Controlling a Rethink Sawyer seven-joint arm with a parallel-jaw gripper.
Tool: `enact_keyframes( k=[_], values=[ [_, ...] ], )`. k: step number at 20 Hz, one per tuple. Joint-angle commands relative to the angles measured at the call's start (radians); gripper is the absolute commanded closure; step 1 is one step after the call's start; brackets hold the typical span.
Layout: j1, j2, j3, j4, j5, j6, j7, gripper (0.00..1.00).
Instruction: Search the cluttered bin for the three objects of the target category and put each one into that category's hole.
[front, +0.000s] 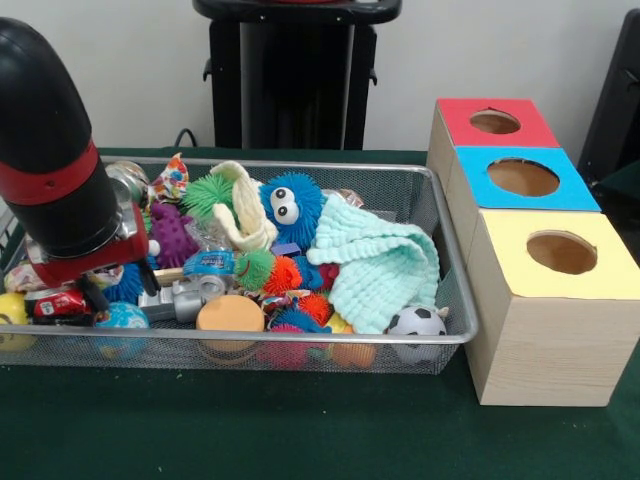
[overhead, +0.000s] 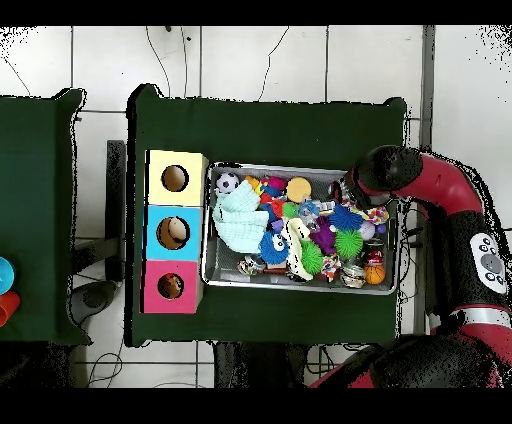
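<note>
The robot's claw (front: 120, 300) is down inside the wire mesh bin (front: 455, 310), at one end of it, and the big red and black arm (front: 55, 170) hides most of it — but it is open. Right beside the claw lie a shiny blue ball (front: 122, 318), a grey toy (front: 190, 295) and a round orange block (front: 231, 313). A bit further off sit a bumpy purple toy (front: 175, 238), a spiky green ball (front: 208, 192) and a fuzzy blue monster with big eyes (front: 290, 205). A soft mint cloth (front: 380, 265) and a small soccer ball (front: 417, 322) lie at the far end. Past the bin stand three wooden boxes with round holes — red (front: 495, 122), blue (front: 523, 178) and yellow (front: 560, 252).
</note>
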Motion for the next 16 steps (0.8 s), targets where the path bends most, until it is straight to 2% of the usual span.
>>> enact_keyframes(
  k=[1, 12, 16],
  values=[
    [-0.005, 0.122, -0.052, 0.127, -0.015, -0.145, 0.093, 0.0],
    [-0.015, 0.137, -0.05, 0.137, 0.018, -0.119, 0.06, 0.0],
    [-0.021, 0.096, -0.059, 0.184, 0.031, -0.095, 0.059, 0.0]
  ],
)
